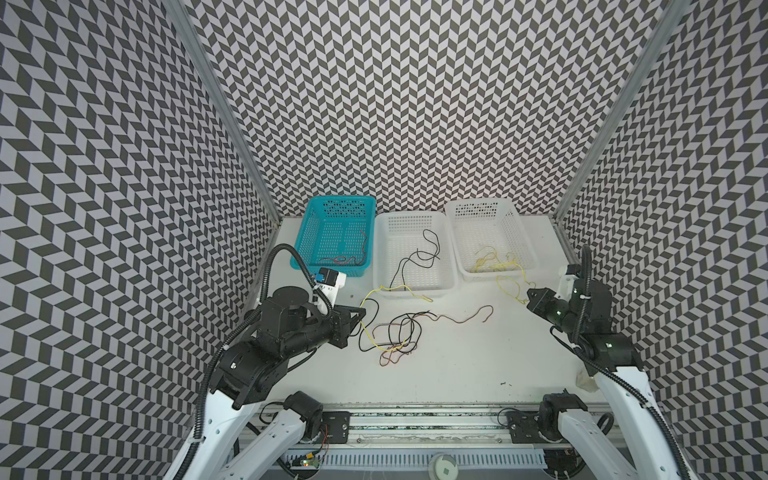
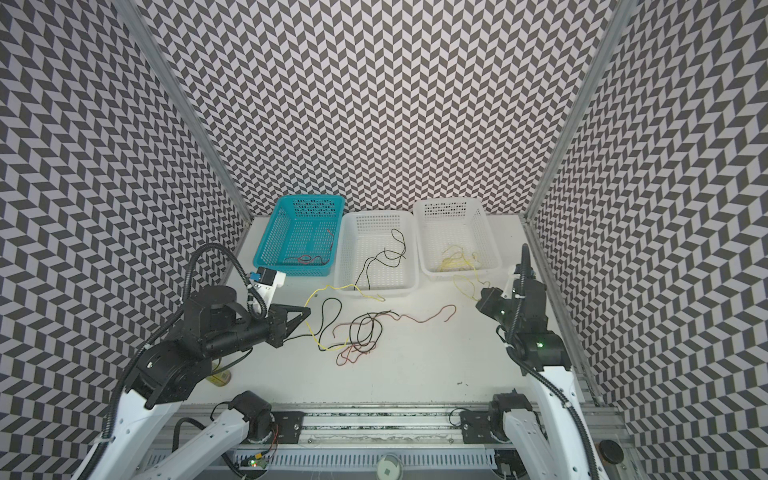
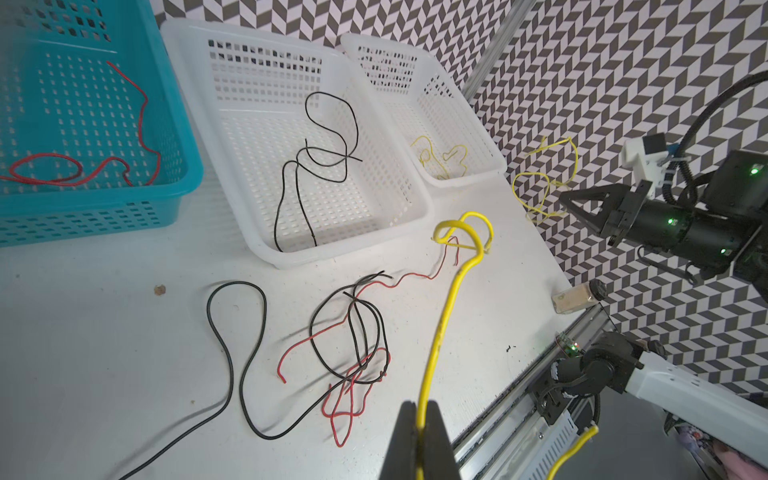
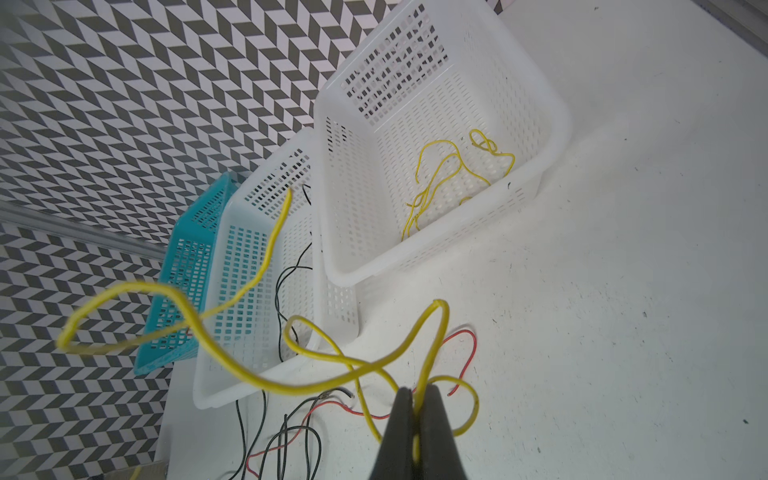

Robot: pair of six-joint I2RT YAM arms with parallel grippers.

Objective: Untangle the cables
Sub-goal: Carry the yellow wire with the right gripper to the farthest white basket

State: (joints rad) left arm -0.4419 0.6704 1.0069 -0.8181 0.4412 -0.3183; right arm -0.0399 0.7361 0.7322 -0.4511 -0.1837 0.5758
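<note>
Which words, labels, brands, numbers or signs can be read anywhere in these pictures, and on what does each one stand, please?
No text can be read anywhere.
small bottle: pale label with a small mark, too blurred to read.
yellowish item, seen in a top view: white label, too small to read.
cables and baskets: no print seen.

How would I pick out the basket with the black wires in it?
Along the back wall, three baskets stand in a row on the white table. Take the middle basket, between the teal basket and the right basket, also white. It alone holds black wires; the teal one holds red wires, the right one yellow wires.
</note>
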